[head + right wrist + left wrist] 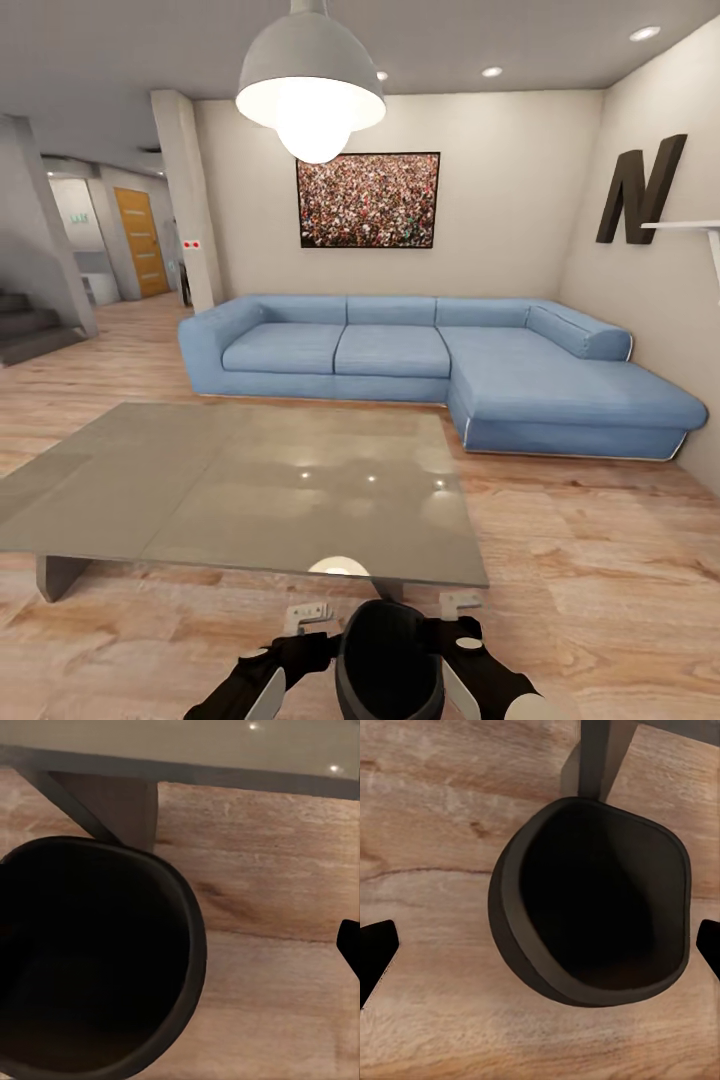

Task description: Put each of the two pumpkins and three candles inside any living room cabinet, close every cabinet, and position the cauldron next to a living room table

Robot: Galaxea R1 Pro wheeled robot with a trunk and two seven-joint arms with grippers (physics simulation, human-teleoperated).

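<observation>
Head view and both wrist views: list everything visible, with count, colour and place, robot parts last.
cauldron: one, black, on the wood floor at the table's near edge, between the two grippers
table: one, glossy grey-beige top, low, directly ahead of the robot
table leg: one, grey slab, just beyond the cauldron
sofa: one, blue, L-shaped, behind the table against the far wall
picture: one, dark speckled, on the wall above the sofa
pendant lamp: one, grey shade, lit, overhead
letter N: one, dark, right wall
door: one, orange, far left
left gripper: one, black fingers, left of the cauldron
right gripper: one, right of the cauldron
</observation>
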